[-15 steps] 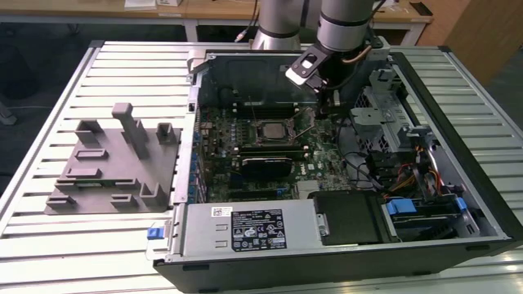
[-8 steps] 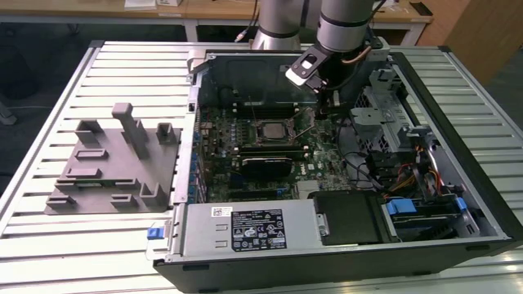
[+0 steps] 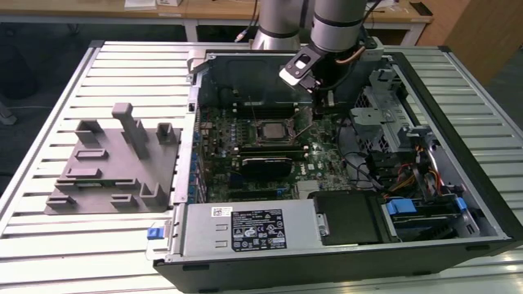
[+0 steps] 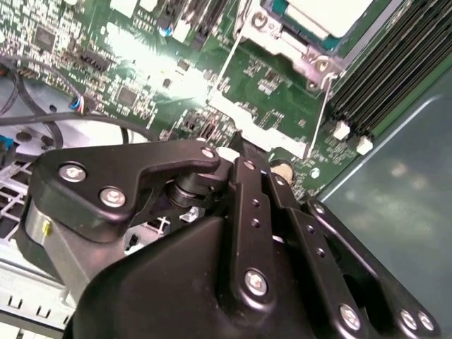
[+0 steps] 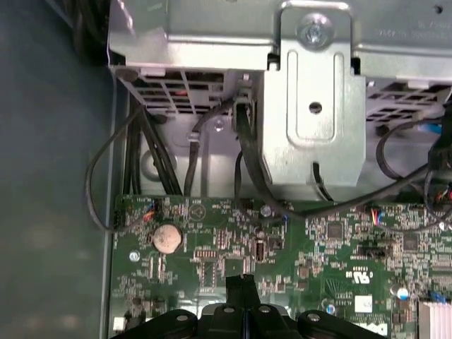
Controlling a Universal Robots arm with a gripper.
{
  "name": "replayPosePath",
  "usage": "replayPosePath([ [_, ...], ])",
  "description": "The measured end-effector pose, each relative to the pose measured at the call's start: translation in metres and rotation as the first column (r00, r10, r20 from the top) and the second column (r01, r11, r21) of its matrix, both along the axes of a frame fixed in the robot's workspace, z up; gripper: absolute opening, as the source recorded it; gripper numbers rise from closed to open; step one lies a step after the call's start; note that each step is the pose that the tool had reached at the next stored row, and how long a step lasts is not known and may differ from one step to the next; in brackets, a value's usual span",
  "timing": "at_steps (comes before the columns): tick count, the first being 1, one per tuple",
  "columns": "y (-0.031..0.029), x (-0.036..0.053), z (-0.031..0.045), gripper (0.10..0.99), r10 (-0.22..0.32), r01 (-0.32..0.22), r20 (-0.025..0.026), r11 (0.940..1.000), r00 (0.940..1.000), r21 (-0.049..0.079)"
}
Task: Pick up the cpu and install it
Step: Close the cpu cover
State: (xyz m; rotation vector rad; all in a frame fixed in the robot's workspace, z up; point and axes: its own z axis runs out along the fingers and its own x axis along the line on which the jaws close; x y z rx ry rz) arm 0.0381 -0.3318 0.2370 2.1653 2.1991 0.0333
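The cpu [image 3: 270, 130] lies flat in the motherboard socket inside the open computer case, its silver top facing up. In the second wrist view the cpu [image 4: 326, 14] sits inside the metal socket frame, with a thin wire lever [image 4: 319, 113] beside it. My gripper [image 3: 319, 112] hangs over the board just to the exterior view's right of the socket, apart from the chip. The black fingers [image 5: 237, 291] meet along a thin line with nothing between them. In the second wrist view the gripper [image 4: 244, 145] points down at the green board beside the socket.
A grey moulded fixture block [image 3: 114, 165] stands on the slatted table at the exterior view's left. The case holds a power supply [image 3: 245, 229], a drive cage [image 3: 392, 122], memory slots [image 4: 395, 70], black cables [image 5: 141, 162], a coin battery [image 5: 167, 238] and a metal bracket [image 5: 314, 106].
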Motion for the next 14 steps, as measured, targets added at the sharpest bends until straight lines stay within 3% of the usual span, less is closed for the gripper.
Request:
replayPosePath([
  [14,0.0000,-0.0264,0.0000,0.106,0.000,0.000,0.0001,1.0000,1.0000,0.000],
])
